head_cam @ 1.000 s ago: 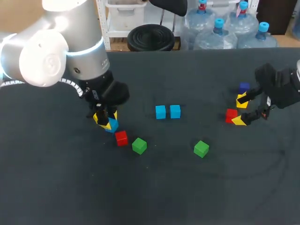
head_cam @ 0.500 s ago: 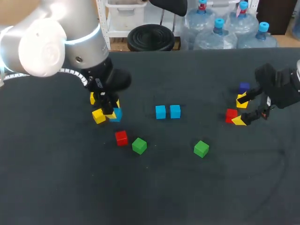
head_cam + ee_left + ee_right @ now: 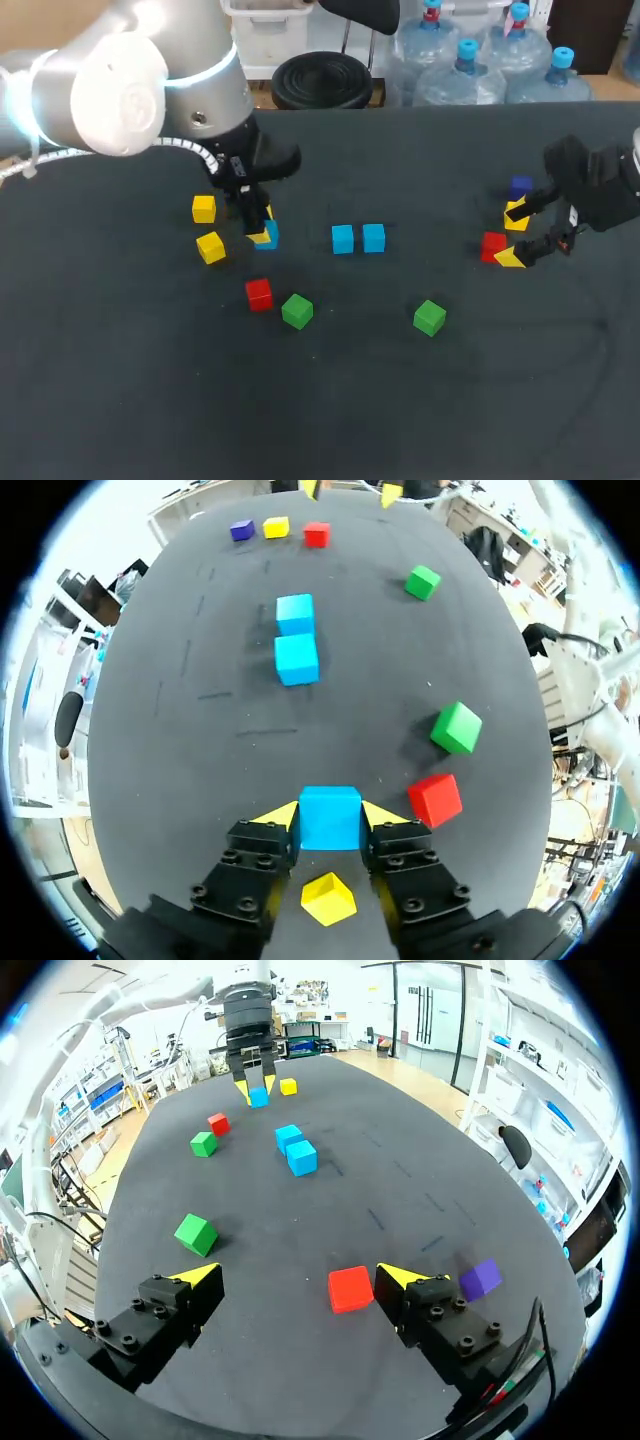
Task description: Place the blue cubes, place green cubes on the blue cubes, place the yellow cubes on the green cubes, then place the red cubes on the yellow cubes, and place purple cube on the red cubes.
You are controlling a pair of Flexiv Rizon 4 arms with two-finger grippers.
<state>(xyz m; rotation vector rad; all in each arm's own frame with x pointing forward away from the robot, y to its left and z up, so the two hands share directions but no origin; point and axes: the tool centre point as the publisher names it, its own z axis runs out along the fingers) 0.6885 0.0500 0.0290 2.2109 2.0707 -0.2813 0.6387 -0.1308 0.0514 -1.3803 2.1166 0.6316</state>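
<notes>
My left gripper (image 3: pixel 262 236) is shut on a blue cube (image 3: pixel 330 818), held low over the table left of centre. Ahead of it, two more blue cubes (image 3: pixel 297 658) (image 3: pixel 295 610) lie side by side at mid-table (image 3: pixel 343 239). A red cube (image 3: pixel 259 293) and a green cube (image 3: pixel 297 311) sit nearer the front, with a second green cube (image 3: pixel 430 318) further right. Two yellow cubes (image 3: pixel 204 208) (image 3: pixel 210 246) lie just left of the left gripper. My right gripper (image 3: pixel 512 236) stands open at the far right over a red cube (image 3: pixel 350 1288), with a purple cube (image 3: pixel 481 1278) beside it.
Another yellow cube (image 3: pixel 275 526) sits between the purple cube (image 3: pixel 241 529) and the red cube (image 3: pixel 317 534) by the right gripper. The dark table (image 3: pixel 400 400) has wide bare room along its front.
My left gripper has carried the blue cube to the right, away from the two yellow cubes and toward the blue pair. The right arm has not moved.
</notes>
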